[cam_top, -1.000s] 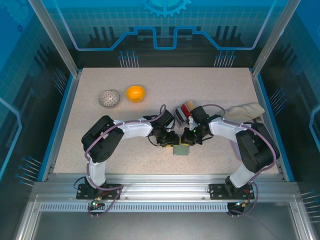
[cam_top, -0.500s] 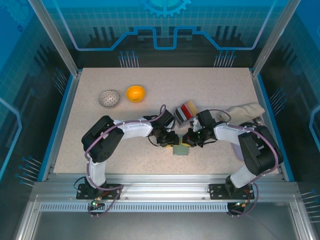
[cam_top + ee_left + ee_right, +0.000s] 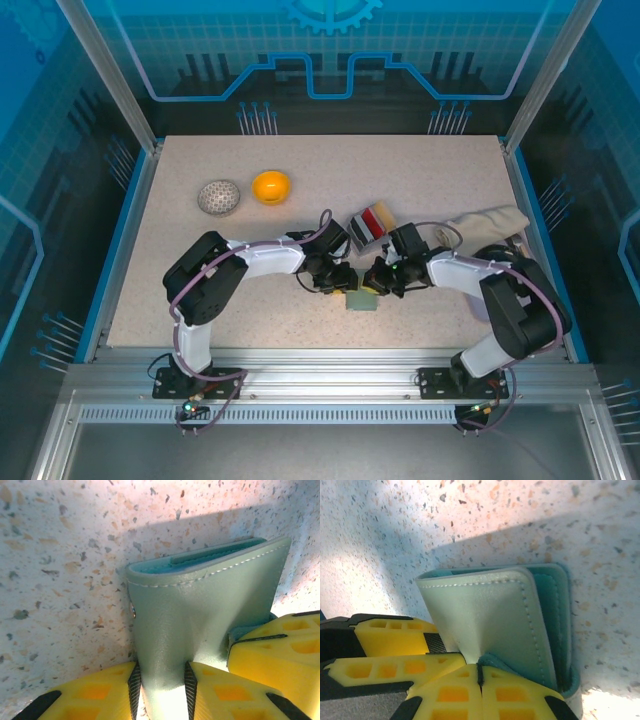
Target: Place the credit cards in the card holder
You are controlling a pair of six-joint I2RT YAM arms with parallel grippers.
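At table ctr, toward the near edge: card holder lies btw the 2 wrists, both arms bent in over it.

Left jaws: clenched on the holder's grey-green cover. Left wrist view shows the leather pinched btw 2 yellow pads. The cover stands up off the table, w/ teal lining and 1 pocket edge showing along its top.

Right jaws: closed hard together, fingertips meeting. Right wrist view shows the cover tapering into that seam, so judged to be nipping a thin flap of the same holder. A teal inner leaf stands up just behind the cover at the right of that view.

Credit cards: 1 fanned stack (red, black, tan, white edges visible) on the table just behind the holder. It sits apart from the holder and neither jaws touch it.

Progress: 0 cards in, as far as visible. No card seen in any pocket, though pocket interiors are mostly hidden. Current step judged = spreading the holder open w/ 2 arms. Left to do: get it open and steady, free 1 arm, pick cards 1 at a time, slide each into a pocket. Early stage.

Other items, not involved: white speckled bowl and orange round obj at far left; beige cloth at far right.
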